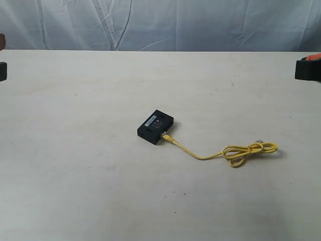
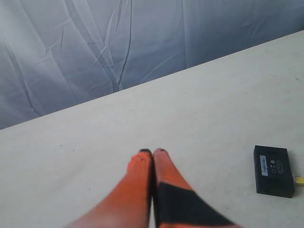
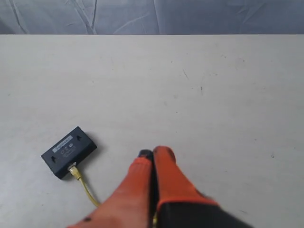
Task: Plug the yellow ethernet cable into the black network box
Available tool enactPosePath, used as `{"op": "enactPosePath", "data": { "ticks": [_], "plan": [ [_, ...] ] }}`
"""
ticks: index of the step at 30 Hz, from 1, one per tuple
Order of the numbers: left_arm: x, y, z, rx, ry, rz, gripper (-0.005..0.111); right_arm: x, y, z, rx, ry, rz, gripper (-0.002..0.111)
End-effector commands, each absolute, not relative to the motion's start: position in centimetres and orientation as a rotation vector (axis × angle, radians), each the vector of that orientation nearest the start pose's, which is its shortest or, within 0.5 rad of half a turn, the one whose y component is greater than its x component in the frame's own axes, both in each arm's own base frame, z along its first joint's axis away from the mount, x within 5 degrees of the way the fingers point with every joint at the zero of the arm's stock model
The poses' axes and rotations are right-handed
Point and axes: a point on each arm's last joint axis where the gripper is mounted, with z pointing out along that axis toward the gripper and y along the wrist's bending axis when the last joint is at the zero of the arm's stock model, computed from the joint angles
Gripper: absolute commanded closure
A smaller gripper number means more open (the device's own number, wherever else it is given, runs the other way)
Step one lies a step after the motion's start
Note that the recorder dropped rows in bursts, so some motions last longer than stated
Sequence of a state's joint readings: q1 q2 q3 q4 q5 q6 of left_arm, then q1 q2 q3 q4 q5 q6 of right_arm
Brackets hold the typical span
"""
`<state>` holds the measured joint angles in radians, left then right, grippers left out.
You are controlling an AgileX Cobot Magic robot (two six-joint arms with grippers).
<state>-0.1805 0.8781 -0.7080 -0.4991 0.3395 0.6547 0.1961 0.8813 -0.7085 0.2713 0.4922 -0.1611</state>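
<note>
Left hand [image 2: 152,152] sits pinched shut, well off to the side; black network box [image 1: 155,126] lies mid-counter [image 1: 75,175], yellow ethernet cable [image 1: 204,158] apparently seated in it, running rightward toward my right hand [image 3: 152,153], also shut and, I judge, nearer

A wide table [image 1: 90,191] is seen filling most of every view, its top matte and pale cream. The surface is marked by small dark specks [image 1: 232,84] and a few faint scratches [image 3: 184,73], scattered well apart. Slightly greyer, cloudy patches are seen across its nearer part in the exterior view. Behind the table's far edge a grey-blue cloth [image 1: 200,25] is hung as a backdrop across the whole width. The cloth is crossed by many creases [image 1: 115,25], some long and upright, others branching at angles, with light caught along their ridges. The line where cloth and table meet is shown straight and level in the exterior view.
</note>
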Motion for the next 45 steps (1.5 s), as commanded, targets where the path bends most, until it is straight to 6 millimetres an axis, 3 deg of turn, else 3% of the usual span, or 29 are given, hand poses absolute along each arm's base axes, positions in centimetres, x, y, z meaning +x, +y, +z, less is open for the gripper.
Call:
{"op": "enactPosePath", "data": {
  "ticks": [1,5,7,13,16,24,32,45],
  "plan": [
    [17.8,-4.7,33.1,0.45,1.9,-0.157,0.107,17.0,4.4,32.0,-0.197,2.11,0.282,0.108],
    [17.8,-4.7,33.1,0.45,1.9,-0.157,0.107,17.0,4.4,32.0,-0.197,2.11,0.282,0.108],
    [17.7,-4.7,33.1,0.451,1.901,-0.158,0.107,16.1,4.1,32.7,-0.217,2.07,0.263,0.108],
    [17.7,-4.7,33.2,0.452,1.899,-0.155,0.107,11.4,3.0,33.4,-0.229,1.874,0.211,0.108],
    [17.7,-4.7,33.2,0.452,1.899,-0.155,0.107,9.2,2.3,31.9,-0.224,1.784,0.186,0.108],
    [17.7,-4.7,33.2,0.452,1.899,-0.155,0.107,5.4,1.4,24.5,-0.226,1.685,0.145,0.108],
    [17.7,-4.7,33.2,0.453,1.899,-0.155,0.107,5.2,1.1,19.5,-0.166,1.756,0.119,0.108],
    [17.7,-4.7,33.2,0.453,1.899,-0.155,0.107,5.3,1.0,18.5,-0.154,1.803,0.106,0.108]
  ]
}}
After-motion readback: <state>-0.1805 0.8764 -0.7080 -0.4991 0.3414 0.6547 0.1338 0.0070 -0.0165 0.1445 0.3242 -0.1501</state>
